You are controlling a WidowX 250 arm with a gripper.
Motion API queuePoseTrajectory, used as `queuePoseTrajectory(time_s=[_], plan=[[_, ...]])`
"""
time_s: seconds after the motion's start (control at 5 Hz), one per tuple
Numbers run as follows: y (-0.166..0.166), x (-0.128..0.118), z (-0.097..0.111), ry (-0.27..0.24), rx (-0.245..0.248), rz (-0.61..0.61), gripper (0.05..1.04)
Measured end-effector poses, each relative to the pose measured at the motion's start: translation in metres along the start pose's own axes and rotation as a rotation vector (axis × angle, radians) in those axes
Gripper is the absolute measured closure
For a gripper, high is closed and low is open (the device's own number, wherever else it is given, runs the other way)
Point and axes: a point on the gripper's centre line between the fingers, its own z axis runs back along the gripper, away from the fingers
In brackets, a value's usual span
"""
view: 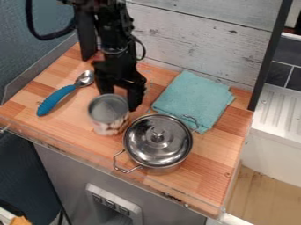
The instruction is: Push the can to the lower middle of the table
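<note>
black metal and plastic are seen in the gripper (121, 97), which is held low over the left half of the wooden table (203, 178), with its arm let in from the top edge of the view. its two fingers are spread apart, and a gap is left between them. one finger is partly hidden behind the can (108, 112); the other is set beside the can's rim, on the side towards the cloth. whether the can is touched by either finger cannot be told.

the can is stood upright on the table, left of the middle, between the spoon (60, 94) and the lidded pot (157, 140). a grey top is shown on it, and its lower side is marked in pale pink and white. it is placed near the pot, though whether the two are in contact cannot be told.

the spoon is laid at a slant, its blue handle pointed towards the front left and its metal bowl towards the back. the shiny pot is topped by a lid with a knob, and a wire handle is fixed on either side. behind the pot, a teal cloth (191, 99) is spread in folded layers. the table is backed by whitewashed boards (194, 33).
</note>
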Motion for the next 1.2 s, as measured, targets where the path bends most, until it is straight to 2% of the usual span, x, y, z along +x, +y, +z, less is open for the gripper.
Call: queuePoseTrajectory(time_s=[0.4, 0.6, 0.8, 1.0, 1.2], plan=[[-0.007, -0.023, 0.005, 0.026, -0.008, -0.001, 0.083], [-0.002, -0.015, 0.016, -0.003, -0.024, 0.059, 0.083], [0.0, 0.002, 0.04, -0.06, -0.034, 0.075, 0.083], [0.001, 0.003, 0.063, -0.072, -0.023, 0.076, 0.083], [0.003, -0.006, 0.067, -0.046, -0.001, 0.071, 0.083]])
